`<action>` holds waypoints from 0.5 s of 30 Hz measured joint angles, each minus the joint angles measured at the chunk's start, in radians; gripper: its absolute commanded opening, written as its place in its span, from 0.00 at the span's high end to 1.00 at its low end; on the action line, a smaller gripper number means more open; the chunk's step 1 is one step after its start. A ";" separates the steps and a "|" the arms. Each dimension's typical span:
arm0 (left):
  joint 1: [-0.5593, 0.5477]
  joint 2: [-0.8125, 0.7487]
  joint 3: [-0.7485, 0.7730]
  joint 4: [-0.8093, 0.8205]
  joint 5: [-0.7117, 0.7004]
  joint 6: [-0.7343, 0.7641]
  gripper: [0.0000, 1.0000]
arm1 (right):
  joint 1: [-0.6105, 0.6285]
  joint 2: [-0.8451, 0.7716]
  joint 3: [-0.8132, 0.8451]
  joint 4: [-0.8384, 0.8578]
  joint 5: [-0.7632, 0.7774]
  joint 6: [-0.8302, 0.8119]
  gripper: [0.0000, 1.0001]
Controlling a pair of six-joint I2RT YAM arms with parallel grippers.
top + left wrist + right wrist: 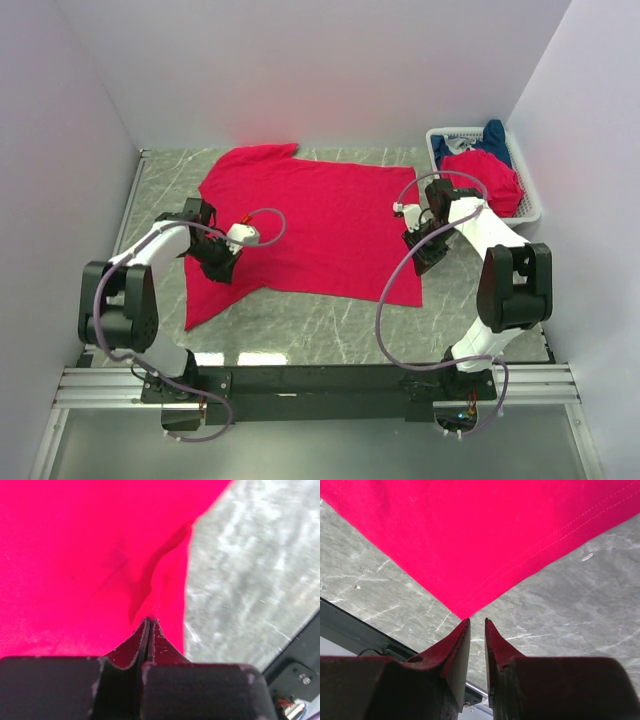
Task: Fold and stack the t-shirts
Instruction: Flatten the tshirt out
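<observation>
The red t-shirt (320,215) is lying flat on the bench (330,325), seemingly limp, best taken at corners; left gripper (150,621) jaws are pinching its edge, right gripper (476,622) jaws hovering parted at the hem corner.

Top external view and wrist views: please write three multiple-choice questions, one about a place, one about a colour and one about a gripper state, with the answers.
1. Where on the table does the white basket stand?
A. near left corner
B. centre
C. far right corner

2. What colour is the spread t-shirt?
A. red
B. blue
C. white

3. What is the state of the left gripper?
A. wide open
B. shut on the t-shirt's edge
C. out of view

Answers:
1 C, it sits at the back by the right wall.
2 A, it is bright red in every view.
3 B, the left wrist view shows it closed on a raised fold of cloth.
</observation>
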 measured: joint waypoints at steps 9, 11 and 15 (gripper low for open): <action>-0.158 -0.124 -0.027 -0.090 0.011 0.044 0.98 | -0.002 0.014 0.001 -0.004 -0.001 -0.002 0.76; -0.223 -0.124 -0.051 -0.109 0.015 0.048 0.89 | -0.002 0.019 0.006 -0.007 -0.001 -0.002 0.76; -0.327 -0.124 -0.077 -0.164 0.014 0.071 0.69 | -0.002 0.027 0.019 -0.013 0.000 -0.002 0.76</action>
